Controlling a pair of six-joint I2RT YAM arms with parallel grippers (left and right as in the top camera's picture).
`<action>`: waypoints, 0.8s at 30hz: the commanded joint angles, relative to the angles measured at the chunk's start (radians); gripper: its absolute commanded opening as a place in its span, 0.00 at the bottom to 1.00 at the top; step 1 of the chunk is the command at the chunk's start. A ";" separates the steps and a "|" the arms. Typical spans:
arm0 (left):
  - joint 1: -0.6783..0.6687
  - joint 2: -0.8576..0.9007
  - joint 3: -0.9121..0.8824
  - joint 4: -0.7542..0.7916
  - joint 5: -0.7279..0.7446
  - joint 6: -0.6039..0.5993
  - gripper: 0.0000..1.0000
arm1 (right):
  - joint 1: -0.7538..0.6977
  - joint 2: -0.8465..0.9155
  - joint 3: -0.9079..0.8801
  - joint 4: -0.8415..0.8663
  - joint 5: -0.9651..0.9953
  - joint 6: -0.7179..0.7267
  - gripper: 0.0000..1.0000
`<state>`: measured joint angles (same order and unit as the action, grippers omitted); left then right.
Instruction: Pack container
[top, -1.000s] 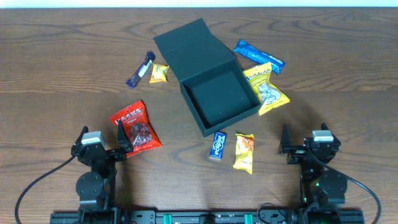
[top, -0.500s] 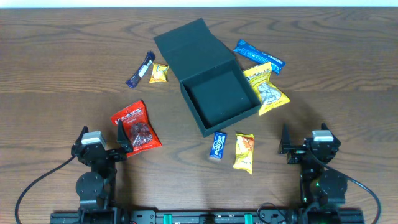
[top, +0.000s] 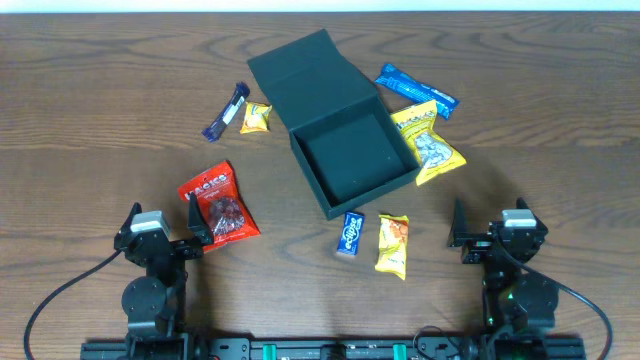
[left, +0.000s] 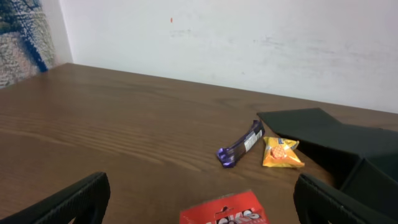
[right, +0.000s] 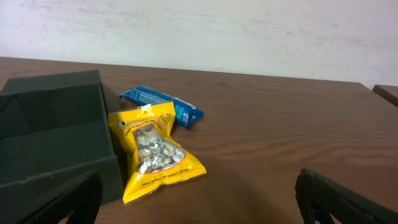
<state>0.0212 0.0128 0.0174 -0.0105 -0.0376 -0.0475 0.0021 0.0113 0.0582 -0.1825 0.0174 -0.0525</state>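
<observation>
Packing step: not begun, by my judgement; the container (top: 355, 155) sits open and empty mid-tabletop (top: 100, 100).
Overhead: left gripper (top: 197, 225) spread wide beside the red packet (top: 218, 205); right gripper (top: 458, 232) wide, holding nothing.
Left wrist: only here, the purple bar (left: 241, 144) and orange packet (left: 281, 153) show close.
Right wrist: yellow bag (right: 155, 158) against the container wall, blue packet (right: 161, 104) behind.
Next move: probably the left gripper closing on the red packet.

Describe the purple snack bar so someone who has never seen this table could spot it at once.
Find the dark green box, open in the middle of the table. To the left of its lid lie two small snacks; the purple bar is the outer one, beside a small yellow packet. It alone is long, thin and purple, lying on a slant.
</observation>
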 joint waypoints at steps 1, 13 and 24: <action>-0.002 -0.008 -0.004 0.012 0.006 0.022 0.95 | -0.008 -0.005 -0.005 0.000 0.001 -0.008 0.99; -0.002 0.098 0.510 -0.290 0.122 0.142 0.95 | -0.008 -0.004 -0.005 0.000 0.001 -0.008 0.99; -0.002 0.734 1.336 -0.979 0.132 0.190 0.95 | -0.008 -0.004 -0.005 0.000 0.001 -0.008 0.99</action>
<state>0.0212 0.6483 1.2110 -0.9237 0.0834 0.1123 0.0021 0.0109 0.0574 -0.1829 0.0174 -0.0528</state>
